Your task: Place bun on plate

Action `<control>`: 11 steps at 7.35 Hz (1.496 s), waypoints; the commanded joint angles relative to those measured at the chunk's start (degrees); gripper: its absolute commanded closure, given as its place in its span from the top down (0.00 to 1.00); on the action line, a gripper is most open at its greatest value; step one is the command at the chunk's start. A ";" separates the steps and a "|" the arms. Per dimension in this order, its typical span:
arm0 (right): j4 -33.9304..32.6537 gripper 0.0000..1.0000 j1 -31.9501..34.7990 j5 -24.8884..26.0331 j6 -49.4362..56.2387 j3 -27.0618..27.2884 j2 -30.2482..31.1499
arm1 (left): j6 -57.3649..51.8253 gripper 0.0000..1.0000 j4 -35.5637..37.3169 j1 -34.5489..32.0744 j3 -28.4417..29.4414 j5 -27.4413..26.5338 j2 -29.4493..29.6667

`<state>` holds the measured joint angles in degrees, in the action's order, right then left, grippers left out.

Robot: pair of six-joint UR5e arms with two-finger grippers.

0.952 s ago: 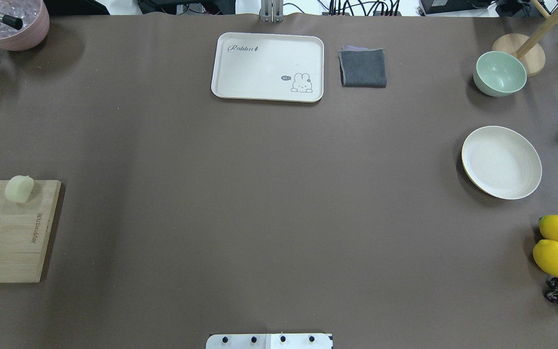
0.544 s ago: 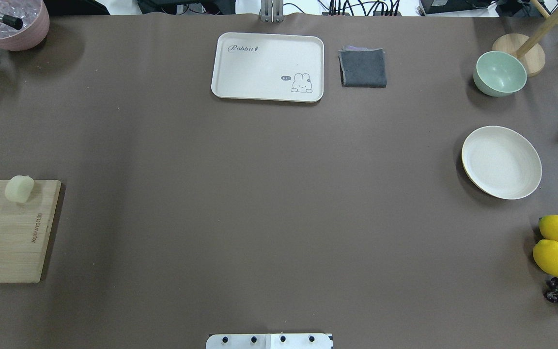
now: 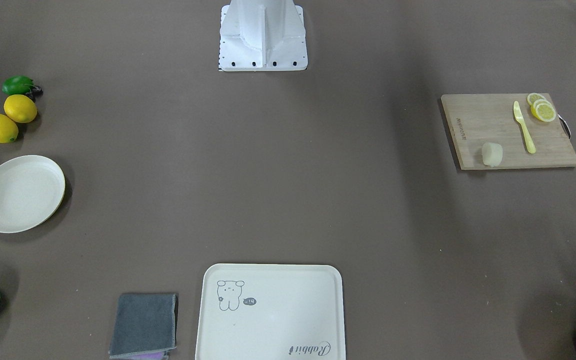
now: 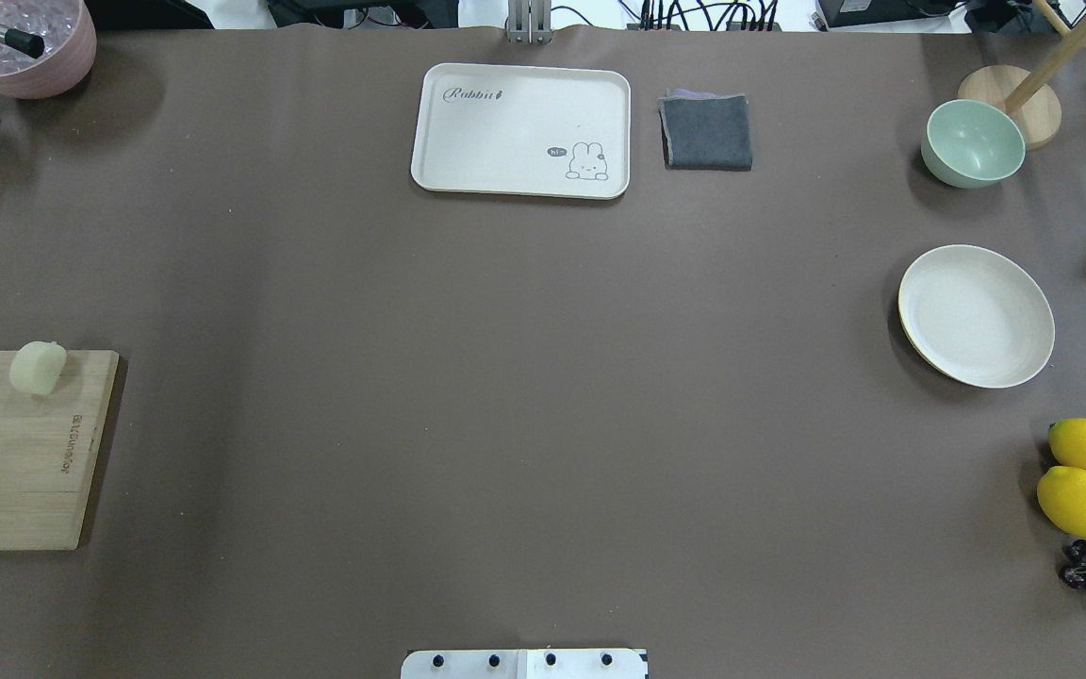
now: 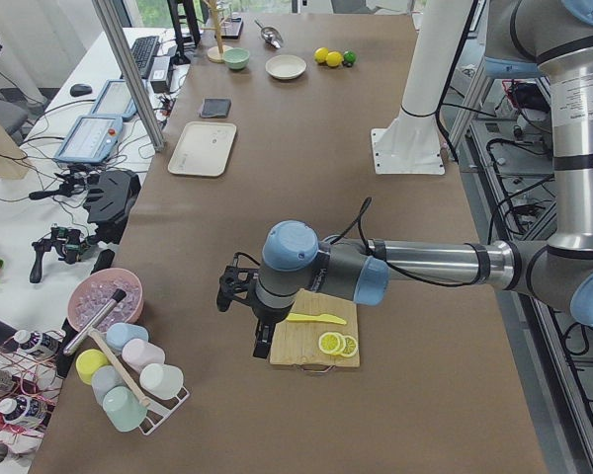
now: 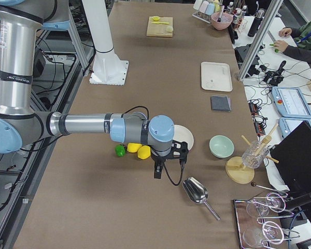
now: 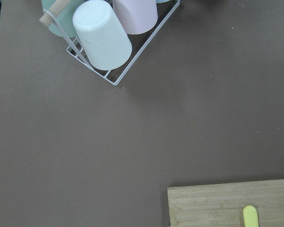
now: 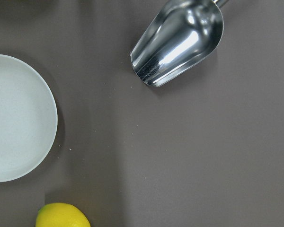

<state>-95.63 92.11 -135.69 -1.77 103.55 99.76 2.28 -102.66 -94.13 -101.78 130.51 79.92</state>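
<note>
The bun (image 4: 38, 367) is a small pale cream lump on the far corner of a wooden cutting board (image 4: 15, 462) at the table's left edge; the front-facing view also shows the bun (image 3: 492, 154). The plate (image 4: 977, 316), round and cream-white, sits bare at the right side, and the plate (image 8: 19, 118) fills the left of the right wrist view. My left gripper (image 5: 261, 341) hangs over the board's end, seen only from the side. My right gripper (image 6: 157, 173) hangs beside the plate and lemons, also seen only from the side. I cannot tell whether either is open or shut.
On the board lie a yellow knife (image 3: 524, 127) and lemon slices (image 3: 542, 109). A cream tray (image 4: 521, 130) and grey cloth (image 4: 706, 132) sit at the far side. A green bowl (image 4: 972, 141), lemons (image 4: 1085, 471), a metal scoop (image 8: 180, 42) and a cup rack (image 7: 109, 38) crowd the ends.
</note>
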 commanded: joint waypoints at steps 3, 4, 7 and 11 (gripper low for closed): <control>0.00 1.00 -0.09 -0.01 -0.08 0.08 0.00 | 0.00 0.98 0.00 0.00 0.17 0.10 -0.03; 0.00 1.00 -0.18 -0.01 -0.08 0.08 -0.09 | 0.00 0.98 0.00 0.00 0.26 0.01 0.06; 0.00 1.00 -0.36 -0.01 -0.08 -0.01 -0.18 | -0.61 0.98 -0.44 0.08 0.78 0.53 0.06; 0.00 1.00 -0.36 -0.10 -0.26 0.08 -0.53 | 0.00 0.98 -0.26 0.09 3.51 4.49 2.07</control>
<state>-95.62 91.76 -135.78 -1.98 103.61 99.39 2.24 -102.90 -94.04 -99.24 134.06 81.02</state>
